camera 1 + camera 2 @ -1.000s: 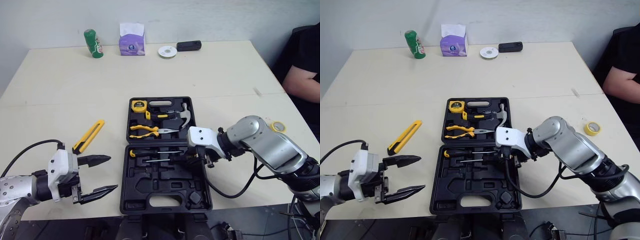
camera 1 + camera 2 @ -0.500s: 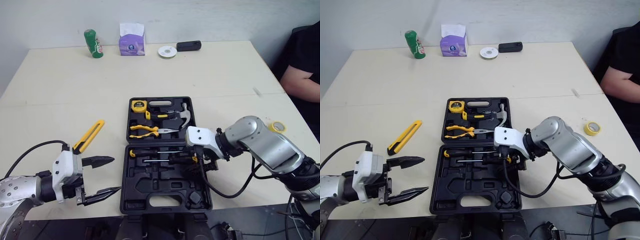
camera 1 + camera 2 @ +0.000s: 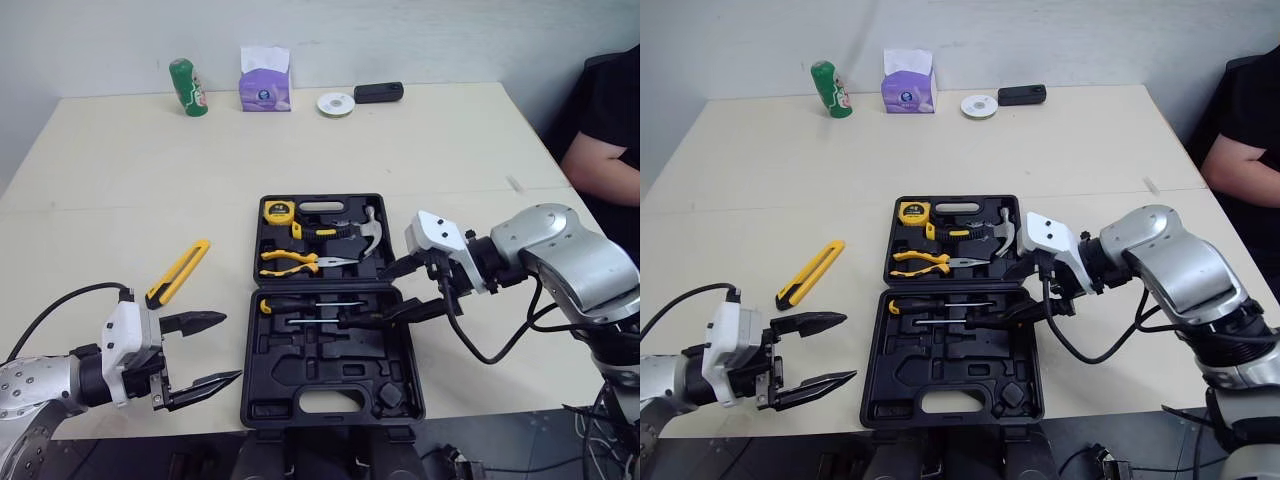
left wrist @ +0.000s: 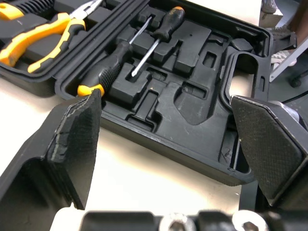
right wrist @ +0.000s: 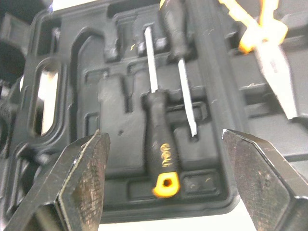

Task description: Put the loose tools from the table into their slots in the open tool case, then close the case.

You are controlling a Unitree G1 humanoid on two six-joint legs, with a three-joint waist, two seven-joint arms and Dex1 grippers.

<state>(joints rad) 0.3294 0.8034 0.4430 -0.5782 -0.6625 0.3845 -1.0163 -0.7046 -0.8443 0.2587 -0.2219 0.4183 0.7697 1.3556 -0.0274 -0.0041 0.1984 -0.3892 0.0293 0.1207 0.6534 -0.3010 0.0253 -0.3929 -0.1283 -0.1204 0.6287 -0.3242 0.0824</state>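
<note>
The open black tool case (image 3: 330,372) lies in the middle of the table. Its far half holds a tape measure (image 3: 277,211), pliers (image 3: 290,262) and a hammer (image 3: 368,231). Two screwdrivers (image 3: 312,306) rest in slots in the near half. A yellow utility knife (image 3: 177,272) lies loose on the table left of the case. My left gripper (image 3: 205,350) hovers open near the case's near left corner, empty. My right gripper (image 3: 398,292) is open at the case's right edge, its fingers pointing toward the screwdriver handles (image 5: 161,144), holding nothing.
At the table's far edge stand a green can (image 3: 186,87), a purple tissue box (image 3: 264,82), a white disc (image 3: 335,103) and a small black object (image 3: 378,92). A person (image 3: 610,130) sits at the right side of the table.
My right gripper has risen a little over the screwdrivers, and its fingers now stand spread. The left gripper has barely moved.
</note>
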